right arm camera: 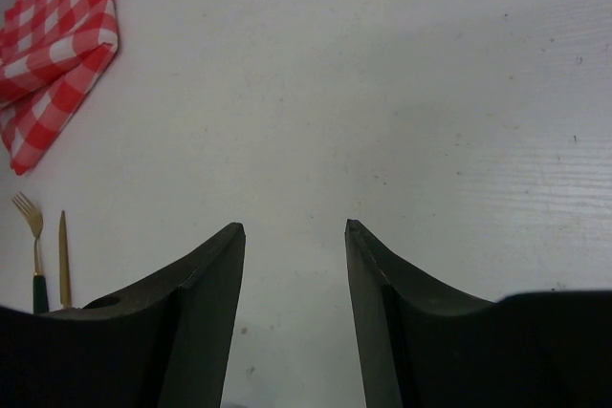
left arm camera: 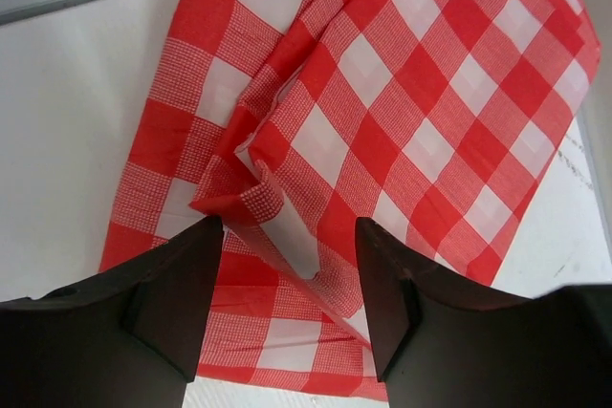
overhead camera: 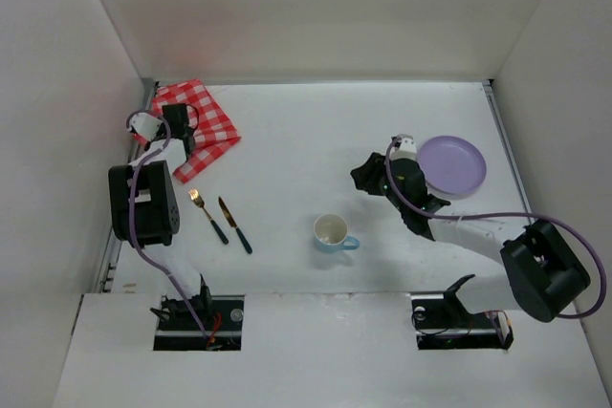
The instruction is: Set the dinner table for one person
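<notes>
Left wrist view — left pincer (left arm camera: 287, 236), spread, straddles a raised fold of checked cloth (left arm camera: 411, 93), likely to pinch it; right pincer (right arm camera: 295, 236), well away, spread and empty.

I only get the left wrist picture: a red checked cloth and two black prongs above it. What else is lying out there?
Observer: From above, a gold fork and a knife lie side by side on the white table, nearer the arm bases than your cloth.
Operator: Any dishes?
Observer: A purple plate sits toward the right side, with the right arm's wrist overlapping its left edge.
Operator: Anything to drink from?
Observer: A light blue cup stands upright near the middle of the table, its handle pointing right.
</notes>
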Controlling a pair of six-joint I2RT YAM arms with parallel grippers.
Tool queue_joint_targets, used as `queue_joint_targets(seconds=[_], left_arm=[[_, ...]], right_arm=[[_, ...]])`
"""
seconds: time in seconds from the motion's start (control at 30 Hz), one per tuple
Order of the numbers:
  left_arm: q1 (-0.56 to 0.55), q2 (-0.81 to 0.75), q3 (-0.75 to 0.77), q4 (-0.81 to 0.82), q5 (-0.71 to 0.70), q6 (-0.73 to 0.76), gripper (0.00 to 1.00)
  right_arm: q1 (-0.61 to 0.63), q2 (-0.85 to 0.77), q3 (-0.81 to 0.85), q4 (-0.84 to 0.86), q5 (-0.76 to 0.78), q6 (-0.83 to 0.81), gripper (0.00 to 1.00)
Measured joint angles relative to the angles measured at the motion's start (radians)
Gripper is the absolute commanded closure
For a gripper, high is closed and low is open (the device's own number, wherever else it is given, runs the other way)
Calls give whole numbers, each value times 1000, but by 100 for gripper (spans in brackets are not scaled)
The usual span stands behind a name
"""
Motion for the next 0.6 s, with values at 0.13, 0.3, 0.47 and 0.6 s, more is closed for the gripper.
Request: queue_joint_targets(seconds=[0.13, 0.3, 0.47, 0.6], left_arm=[[-1, 45, 32, -1, 19, -1, 78], [-27, 61, 44, 15, 45, 27, 94], [-173, 71, 90, 57, 54, 100, 96], [-366, 76, 140, 145, 68, 226, 96]], right_arm=[[8, 4, 0, -1, -2, -2, 48], [13, 4, 0, 0, -2, -2, 48], [13, -2, 0, 3, -2, -1, 48], [11, -20, -6, 10, 12, 1, 48]])
